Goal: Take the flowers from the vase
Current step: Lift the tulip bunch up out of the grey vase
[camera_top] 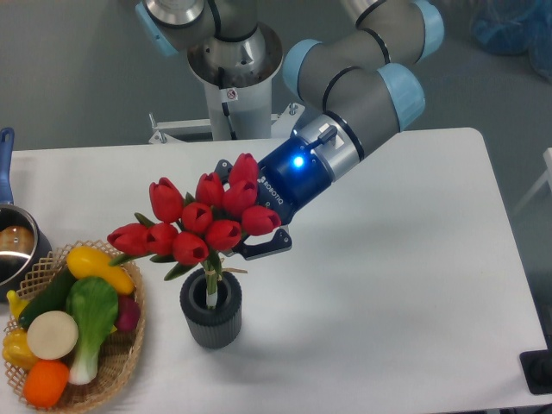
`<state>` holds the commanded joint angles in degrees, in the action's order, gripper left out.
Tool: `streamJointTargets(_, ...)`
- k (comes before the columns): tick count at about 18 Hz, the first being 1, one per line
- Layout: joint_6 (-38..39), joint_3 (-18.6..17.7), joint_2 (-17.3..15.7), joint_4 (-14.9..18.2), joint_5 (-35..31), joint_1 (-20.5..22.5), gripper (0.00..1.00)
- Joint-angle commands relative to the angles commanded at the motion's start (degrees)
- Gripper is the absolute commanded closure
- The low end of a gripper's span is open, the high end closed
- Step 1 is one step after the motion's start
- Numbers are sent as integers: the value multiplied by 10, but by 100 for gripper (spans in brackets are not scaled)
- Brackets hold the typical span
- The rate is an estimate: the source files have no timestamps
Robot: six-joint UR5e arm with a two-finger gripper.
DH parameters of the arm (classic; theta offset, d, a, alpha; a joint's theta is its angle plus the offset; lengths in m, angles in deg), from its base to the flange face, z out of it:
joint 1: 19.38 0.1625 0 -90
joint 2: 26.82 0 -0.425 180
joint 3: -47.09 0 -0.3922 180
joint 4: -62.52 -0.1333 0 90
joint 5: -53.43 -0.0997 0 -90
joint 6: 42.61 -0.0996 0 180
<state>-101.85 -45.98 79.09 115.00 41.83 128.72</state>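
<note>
Flowers (200, 219) clamped in the hand (244, 231), red buds fanning left of it, stems reaching down into the vase (211, 309). Stem ends inside the rim, not yet clear of it. Wicker basket (128, 358) at left, filled with toy vegetables (73, 323). Arm reaching in from upper right, angled down-left over the table (397, 285).

red flowers (200, 222) (green stems), dark grey ribbed vase (211, 309), white table (405, 285).
</note>
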Motion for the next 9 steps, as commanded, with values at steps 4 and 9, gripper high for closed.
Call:
streamJointTargets(4,15,-4,-5,1,-1,4,93)
streamJointTargets(9,32,-10,-15,2,-3,11,93)
